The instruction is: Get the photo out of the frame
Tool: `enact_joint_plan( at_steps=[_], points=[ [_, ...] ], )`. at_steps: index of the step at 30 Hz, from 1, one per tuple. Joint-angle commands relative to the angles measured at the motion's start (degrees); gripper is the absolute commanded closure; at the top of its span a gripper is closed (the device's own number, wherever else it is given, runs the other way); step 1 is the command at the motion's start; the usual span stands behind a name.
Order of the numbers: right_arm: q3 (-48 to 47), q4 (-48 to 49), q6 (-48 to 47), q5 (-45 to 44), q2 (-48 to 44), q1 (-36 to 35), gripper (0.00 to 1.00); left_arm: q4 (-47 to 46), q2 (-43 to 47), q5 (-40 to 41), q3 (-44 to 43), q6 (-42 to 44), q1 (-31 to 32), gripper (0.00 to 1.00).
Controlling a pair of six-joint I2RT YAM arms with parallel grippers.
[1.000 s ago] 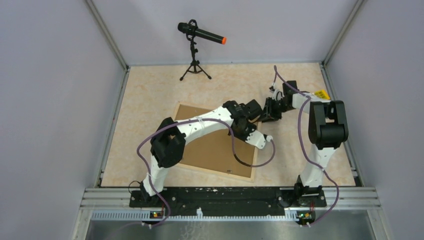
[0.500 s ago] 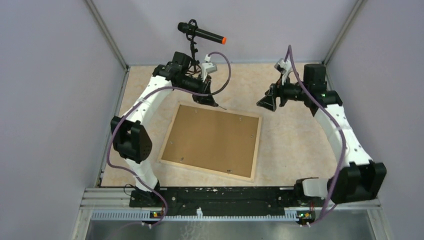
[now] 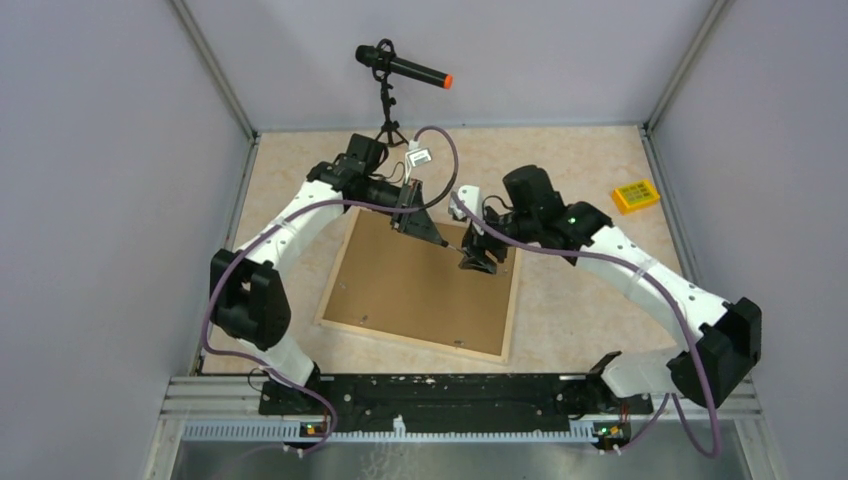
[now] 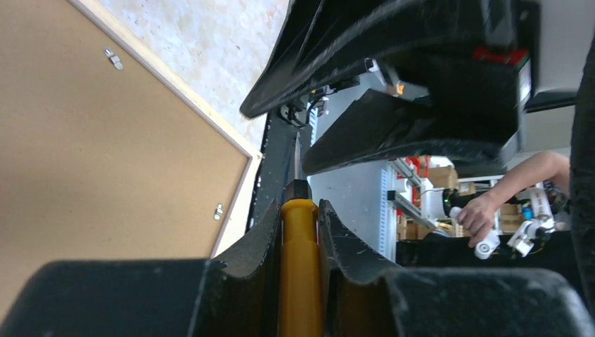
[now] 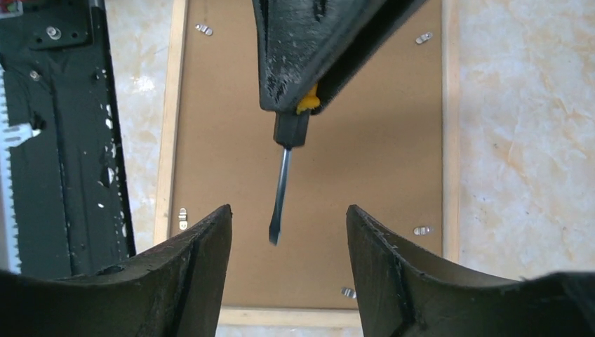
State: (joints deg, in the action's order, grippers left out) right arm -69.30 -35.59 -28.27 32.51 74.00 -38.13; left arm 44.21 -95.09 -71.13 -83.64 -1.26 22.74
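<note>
Opening the back: left pincer (image 4: 300,210) pinches yellow-handled flat screwdriver (image 5: 281,203); right pincer (image 5: 288,214) spread near face-down pale-wood frame (image 3: 400,300), 1 o'clock corner. Next, likely passing the screwdriver to the right pincer.

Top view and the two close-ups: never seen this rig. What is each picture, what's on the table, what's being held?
Two white robot arms are bolted at the near edge of a table. The top view looks down from above and behind them; each close-up comes from a wrist camera, its own black fingers in view. On the table lies the frame, brown back up, metal clips round its edge; the photo does not show. A microphone on a tripod stands at the back; a small yellow object lies far right. The left gripper is shut on a yellow-handled screwdriver, tip over the frame's back. The right gripper is open, fingers either side of that tip.
</note>
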Motion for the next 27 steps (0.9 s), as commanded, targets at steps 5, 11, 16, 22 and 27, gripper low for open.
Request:
enact_joint_plan(
  at_steps=[5,11,16,22,27],
  points=[
    [-2.7,4.8,-3.3,-10.2,5.8,-7.1,0.67,-4.4,3.9,-1.2,2.3,-5.2,-0.2,1.0],
    [-6.1,4.1,-0.5,-12.9,9.7,-7.7,0.94,-8.0,4.8,2.5,3.3,-9.0,-0.2,0.97],
    [-4.0,4.1,2.3,-11.2,6.9,-5.0,1.0,-4.9,4.4,3.7,1.8,-5.6,-1.7,0.48],
    [0.3,1.9,7.5,-6.1,3.2,8.7,1.0,-3.5,9.5,10.9,4.9,8.4,-6.1,0.08],
    [6.2,-2.8,7.9,-5.0,0.3,22.2,1.0,3.5,15.9,20.7,13.1,32.8,-3.7,0.02]
  ],
)
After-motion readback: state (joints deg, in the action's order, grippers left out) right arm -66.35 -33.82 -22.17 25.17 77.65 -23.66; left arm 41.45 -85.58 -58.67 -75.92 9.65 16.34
